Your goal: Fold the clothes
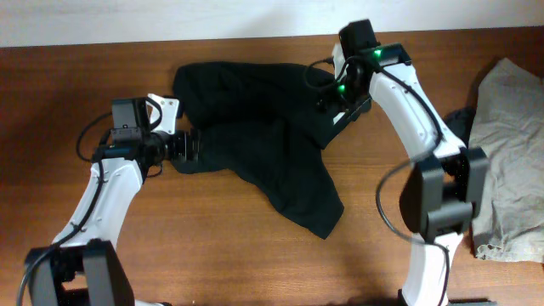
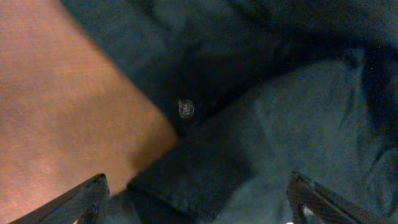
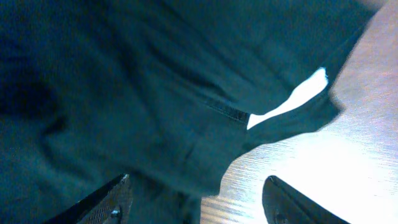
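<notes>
One pair of black shorts (image 1: 255,144), unfolded, lay spread and rumpled across the far middle of the table (image 1: 212,246), one corner trailing toward the near side.

One small light mark (image 2: 185,109) showed on the shorts in the left wrist view, beside a folded edge where the fabric met bare wood.

Two grippers were at the garment:
- The left gripper (image 1: 185,146) was at the shorts' left edge. Its fingers (image 2: 87,196) were spread wide and clasped nothing, with the folded edge lying between them.
- The right gripper (image 1: 338,95) was at the far right edge of the shorts. Its fingers (image 3: 115,199) were likewise parted and released, with dark fabric under one and glossy wood under the other.

One grey cloth (image 1: 510,144), crumpled, lay at the table's right end, well apart from the shorts.

Surface: brown wood grain, shining where light struck it in the right wrist view.

Room: a pale wall (image 1: 170,21) ran along the table's far edge.
</notes>
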Robot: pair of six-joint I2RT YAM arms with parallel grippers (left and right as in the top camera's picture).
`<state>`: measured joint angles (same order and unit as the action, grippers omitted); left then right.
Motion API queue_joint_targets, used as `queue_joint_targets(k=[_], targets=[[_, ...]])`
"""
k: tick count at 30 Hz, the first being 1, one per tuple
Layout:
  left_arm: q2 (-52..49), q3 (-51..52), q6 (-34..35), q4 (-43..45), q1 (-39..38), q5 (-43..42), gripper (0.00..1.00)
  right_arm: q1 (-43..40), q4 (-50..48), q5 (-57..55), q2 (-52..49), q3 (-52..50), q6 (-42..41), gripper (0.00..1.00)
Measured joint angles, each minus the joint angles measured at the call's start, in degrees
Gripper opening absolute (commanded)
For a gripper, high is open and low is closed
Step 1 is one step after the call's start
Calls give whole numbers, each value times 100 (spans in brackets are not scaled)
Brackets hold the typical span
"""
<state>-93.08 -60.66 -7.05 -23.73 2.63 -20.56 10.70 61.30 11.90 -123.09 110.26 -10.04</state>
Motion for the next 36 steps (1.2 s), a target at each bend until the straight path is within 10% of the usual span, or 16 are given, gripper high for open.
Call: queue_joint_targets(k=[11,30,36], targets=[[-243,0,-199,-544,22,1008,91,-289,153,603,-422,-26,-90,69],[-358,0,-238,-560,-177,188,91,-236,-348,511,-1073,-63,-323,62],[-358,0,-236,-544,-177,186,91,-50,-708,588,-1169,-68,-455,6]])
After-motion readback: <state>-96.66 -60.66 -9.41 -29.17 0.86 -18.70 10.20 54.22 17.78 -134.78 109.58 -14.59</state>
